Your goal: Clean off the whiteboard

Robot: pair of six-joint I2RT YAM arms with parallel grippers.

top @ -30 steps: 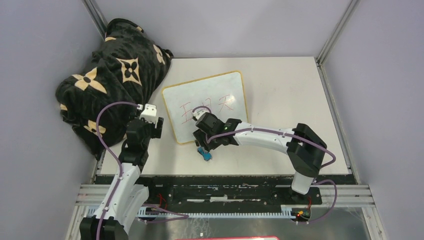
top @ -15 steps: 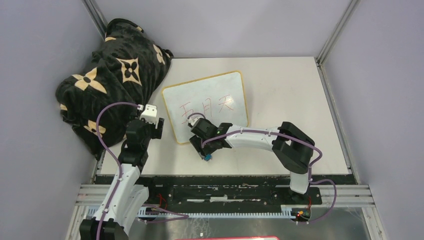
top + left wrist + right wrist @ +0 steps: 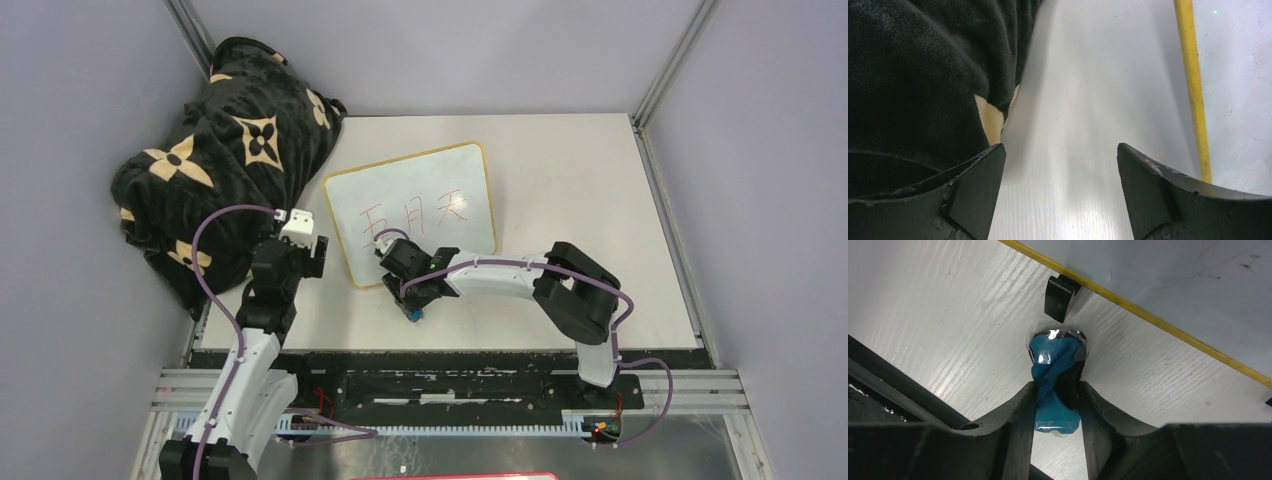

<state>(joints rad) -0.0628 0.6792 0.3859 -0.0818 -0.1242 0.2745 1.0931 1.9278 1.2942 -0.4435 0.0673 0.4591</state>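
From above, the whiteboard lies flat on the white bench, turned a little askew, its red handwritten characters across the middle; the black-and-tan blanket is heaped at the bench's far left corner, near the board's left edge. The right pincer is at the board's near edge, over a small blue block, though this view does not show how its fingers stand. The right wrist view settles that: the right pincer pinches the blue block from both sides, the block wrapped in clear film and resting on the bench just beside one black foot of the board. From above, the left pincer sits between blanket and board. Its own camera shows the left pincer spread wide with nothing between the fingers — only bare bench below, dark blanket cloth to one side and the board's yellow frame to the other
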